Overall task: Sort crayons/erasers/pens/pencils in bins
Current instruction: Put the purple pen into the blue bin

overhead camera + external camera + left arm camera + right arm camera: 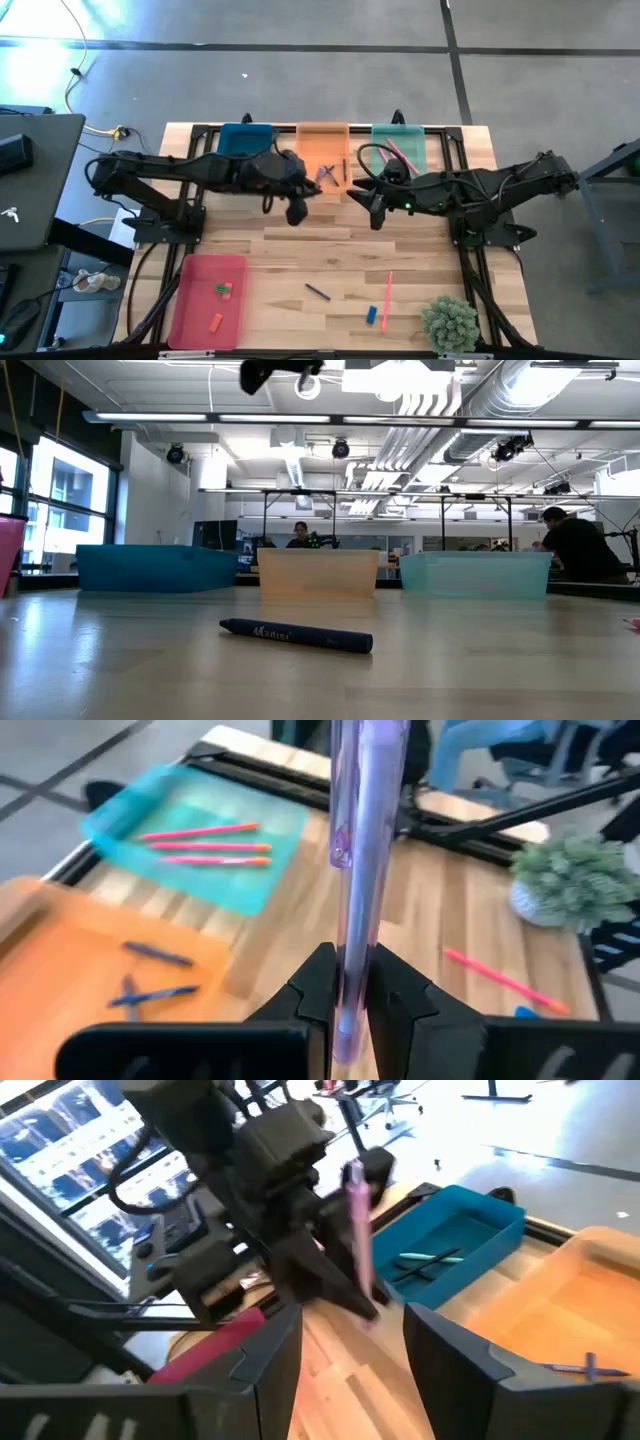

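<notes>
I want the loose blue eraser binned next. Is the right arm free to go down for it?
Probably yes. The right gripper hangs open and empty, and the blue eraser lies uncovered on bare wood toward the front, left of the pink stick and plant, neither touching it.

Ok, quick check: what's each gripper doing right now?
Left gripper: closed on a translucent purple pen, near the orange bin.
Right gripper: open, holding nothing.

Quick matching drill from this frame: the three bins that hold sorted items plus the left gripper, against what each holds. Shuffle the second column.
1. orange bin
2. mint green bin
3. pink-red bin
4. left gripper

a. erasers
b. purple stick
c. dark blue pens
d. pink-red sticks

Pairs: 1-c, 2-d, 3-a, 4-b.
</notes>
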Tool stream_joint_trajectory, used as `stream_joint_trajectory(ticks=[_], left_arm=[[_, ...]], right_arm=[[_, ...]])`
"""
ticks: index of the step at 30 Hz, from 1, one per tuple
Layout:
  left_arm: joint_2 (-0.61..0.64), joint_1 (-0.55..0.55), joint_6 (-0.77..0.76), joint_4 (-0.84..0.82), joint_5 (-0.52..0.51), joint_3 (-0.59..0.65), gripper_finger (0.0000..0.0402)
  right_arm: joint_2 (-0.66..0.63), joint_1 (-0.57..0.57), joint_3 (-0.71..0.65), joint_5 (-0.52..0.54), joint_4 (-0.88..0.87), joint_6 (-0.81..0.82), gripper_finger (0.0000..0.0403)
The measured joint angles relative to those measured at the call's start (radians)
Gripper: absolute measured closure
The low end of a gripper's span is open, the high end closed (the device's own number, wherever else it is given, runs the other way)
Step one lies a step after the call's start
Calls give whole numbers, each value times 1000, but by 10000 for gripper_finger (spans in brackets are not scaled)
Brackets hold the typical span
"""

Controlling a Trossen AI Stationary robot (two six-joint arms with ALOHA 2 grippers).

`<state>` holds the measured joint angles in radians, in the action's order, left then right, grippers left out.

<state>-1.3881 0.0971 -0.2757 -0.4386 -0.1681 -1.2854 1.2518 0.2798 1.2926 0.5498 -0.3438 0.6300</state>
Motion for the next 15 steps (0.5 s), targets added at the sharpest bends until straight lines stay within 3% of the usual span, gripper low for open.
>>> stream_joint_trajectory(ticks=[7,15], left_arm=[[78,94,0,-150,-21,0,378],[128,206,-44,-398,-136,0,378]], right_arm=[[0,-53,0,0,-50,-1,233],[0,-132,0,-3,-114,-1,233]])
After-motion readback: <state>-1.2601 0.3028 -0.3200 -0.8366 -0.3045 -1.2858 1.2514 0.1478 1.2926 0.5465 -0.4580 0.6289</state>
